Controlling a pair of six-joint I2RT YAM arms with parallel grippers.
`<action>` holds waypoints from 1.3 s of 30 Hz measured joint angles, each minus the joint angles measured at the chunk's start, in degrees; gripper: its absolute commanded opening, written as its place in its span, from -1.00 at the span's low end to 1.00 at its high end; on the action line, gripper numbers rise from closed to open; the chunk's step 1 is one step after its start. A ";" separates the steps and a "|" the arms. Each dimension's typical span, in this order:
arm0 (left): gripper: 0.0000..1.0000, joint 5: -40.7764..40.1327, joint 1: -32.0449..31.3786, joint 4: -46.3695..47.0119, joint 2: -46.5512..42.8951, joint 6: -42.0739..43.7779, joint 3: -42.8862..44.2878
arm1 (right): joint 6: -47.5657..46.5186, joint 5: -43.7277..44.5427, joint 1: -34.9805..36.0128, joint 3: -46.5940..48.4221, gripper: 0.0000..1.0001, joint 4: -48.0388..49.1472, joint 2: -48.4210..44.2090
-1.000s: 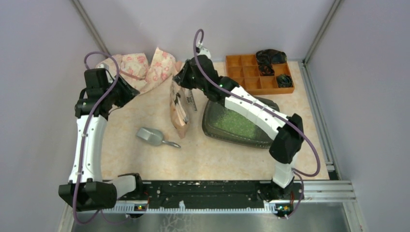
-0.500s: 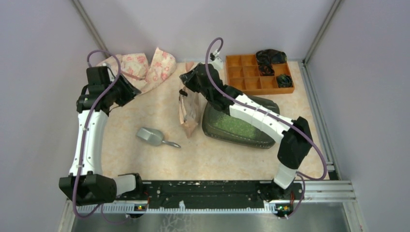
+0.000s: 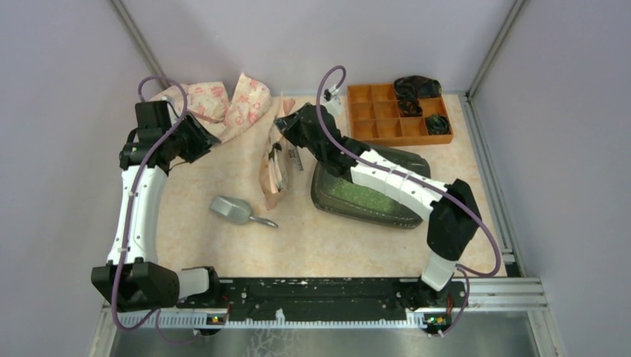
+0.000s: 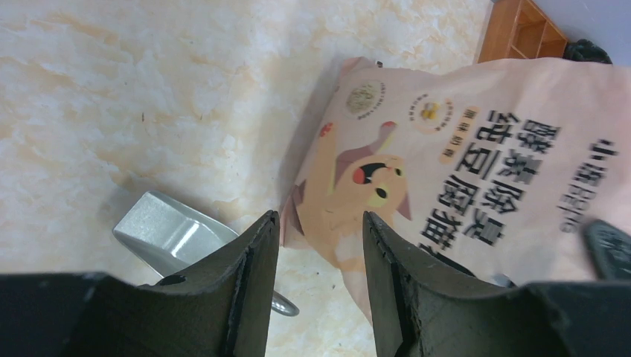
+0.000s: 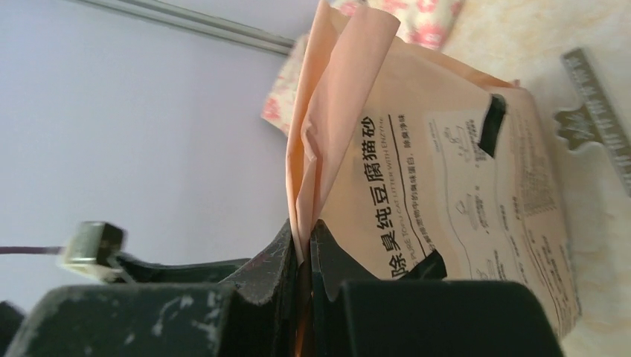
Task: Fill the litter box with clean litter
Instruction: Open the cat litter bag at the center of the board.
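Litter box with clean litter inside, right of the table's centre.
Just left of it is the paper bag; my right claw is clamped on its top fold. My left claw has its jaws apart, holding nothing.

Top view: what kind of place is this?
Probably a lab robot cell, not a home: plain walls on metal framing, arms bolted to a rail, litter box and bag as props.
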 measured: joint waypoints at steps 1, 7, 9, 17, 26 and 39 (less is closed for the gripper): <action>0.03 0.13 0.00 0.00 0.00 0.00 0.00 | -0.17 -0.33 -0.20 -1.01 -0.99 0.09 0.00; 0.03 0.74 -0.02 0.04 0.00 0.00 -0.02 | -3.48 -5.99 -2.62 -2.86 -0.40 -1.16 1.07; 0.03 0.87 -0.02 0.07 0.00 -0.02 -0.02 | -4.96 -8.37 -3.45 -2.84 -0.14 -0.42 1.09; 0.03 1.07 -0.13 0.11 0.00 -0.11 -0.04 | -15.93 -14.51 -5.18 3.85 -0.02 -5.73 1.90; 0.02 1.09 -0.20 1.11 0.35 -0.11 -0.50 | -25.38 -14.10 -5.05 -3.74 -0.01 -10.40 -1.01; 0.02 1.03 -0.39 1.57 0.57 0.00 -1.44 | -29.14 -9.18 0.35 -12.26 0.07 -9.94 -5.46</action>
